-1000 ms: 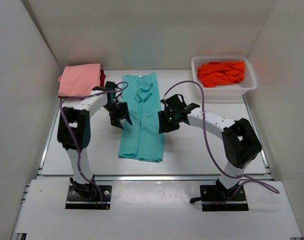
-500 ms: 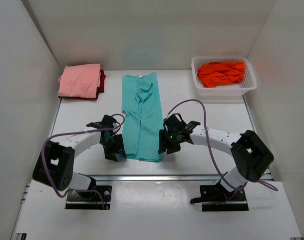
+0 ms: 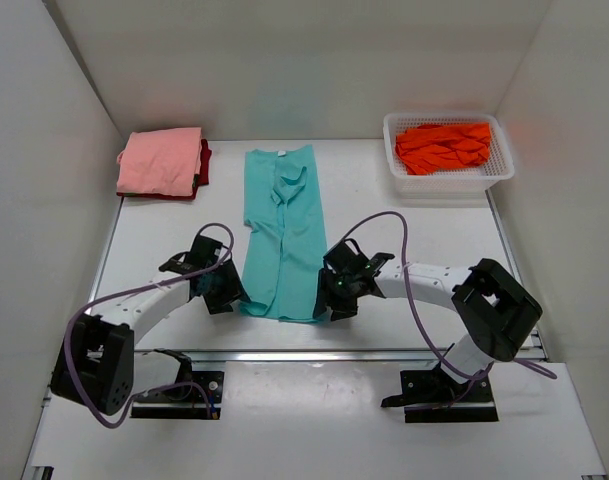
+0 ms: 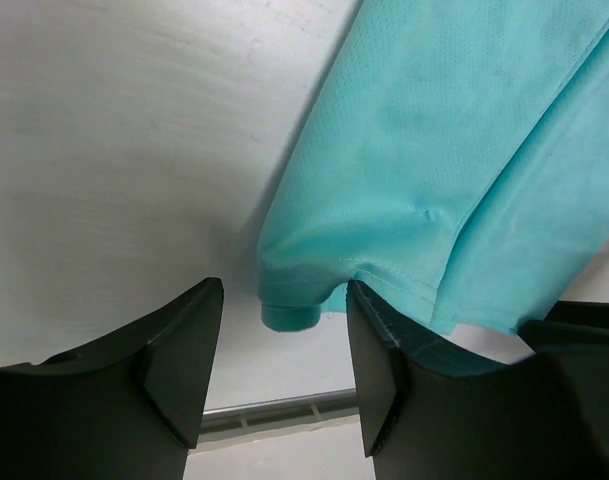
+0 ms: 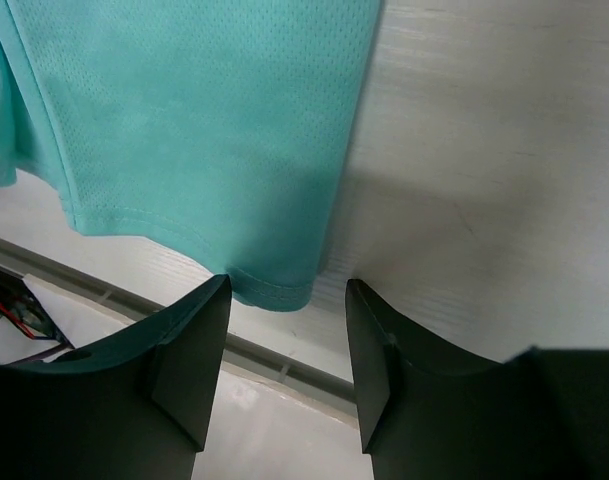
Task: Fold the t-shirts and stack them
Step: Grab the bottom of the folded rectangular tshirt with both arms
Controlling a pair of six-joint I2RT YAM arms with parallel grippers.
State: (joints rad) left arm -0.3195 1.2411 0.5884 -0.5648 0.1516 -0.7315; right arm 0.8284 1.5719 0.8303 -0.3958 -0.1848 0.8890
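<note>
— At the near edge of the surface (image 3: 404,230), the teal t-shirt (image 3: 282,235) lies flat as a long strip, its sides turned in, its collar far from the arms and its hem (image 5: 264,292) close to them. How do the jaws stand?

— One pair sits at each hem corner. The left jaws are apart, with the left corner poking between them, and nothing is pinched. The right jaws gape too, straddling the right corner and holding nothing.

— What might spoil the fold?

— I'd worry about the layers. The cloth is doubled at both corners, and the left one looks slightly rolled. If the jaws bite shallow, they may take only the top layer, so the turned-in side would fall open on the lift. A thin pinch could also slip out partway.

— And the two sides together?

— If one corner rises or travels ahead of the other, the hem will probably land crooked against the collar.

— Is anything else at risk?

— Hardly. The pink t-shirt (image 3: 162,160) sits folded on the dark red t-shirt (image 3: 204,160) at the far left. The orange t-shirt (image 3: 444,146) lies crumpled in the basket (image 3: 499,170) at the far right. Both are well apart from this one.
</note>
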